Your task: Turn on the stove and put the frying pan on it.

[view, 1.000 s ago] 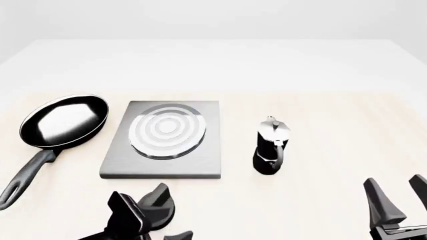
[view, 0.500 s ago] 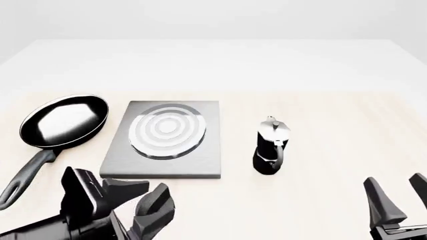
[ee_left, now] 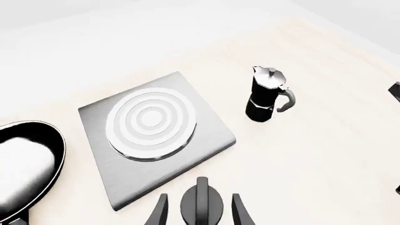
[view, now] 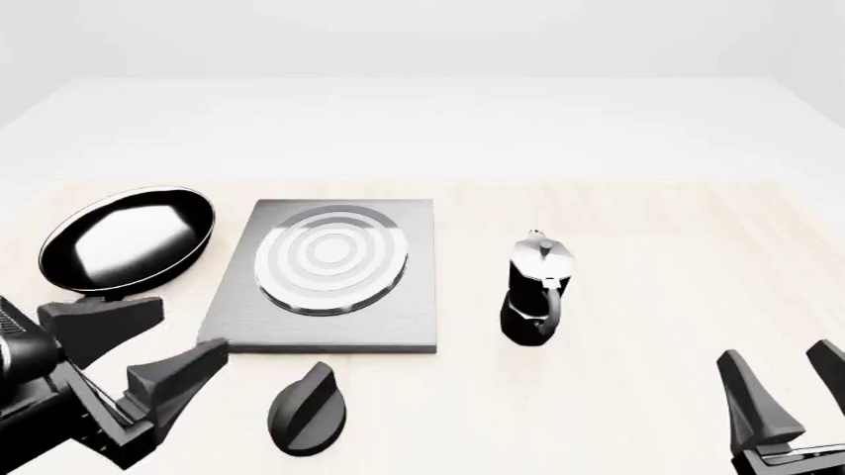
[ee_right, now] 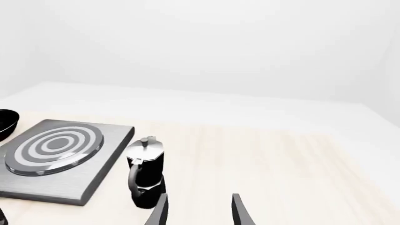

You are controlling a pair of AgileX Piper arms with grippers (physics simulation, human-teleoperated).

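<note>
Stove (view: 321, 279), a flat grey square slab with a silver ring burner (view: 328, 258), lies on the pale wooden table (view: 634, 257), ahead of the left pincer (view: 137, 341) and a little to its right. That pincer sits low at the near left of the front view with its two black fingers spread wide and nothing between them; one fingertip (view: 113, 315) lies in front of the frying pan's handle, so the handle is hidden there, and whether it touches cannot be told. The frying pan (view: 129, 240) rests on the table just beyond this pincer, beside the stove's left edge and apart from it, its glossy inside facing up.

A black oval knob (view: 308, 411) stands on the table just right of the left pincer, near the stove's front edge but not on the slab. In the left wrist view the knob (ee_left: 201, 202) appears between the two finger tips, with the stove (ee_left: 156, 136) past it.

A black-and-silver moka pot (view: 535, 292) stands upright to the right of the stove, well apart from both pincers. The right pincer (view: 790, 388) hangs at the near right corner, fingers parted and empty, with the moka pot (ee_right: 145, 171) ahead and to its left.
</note>
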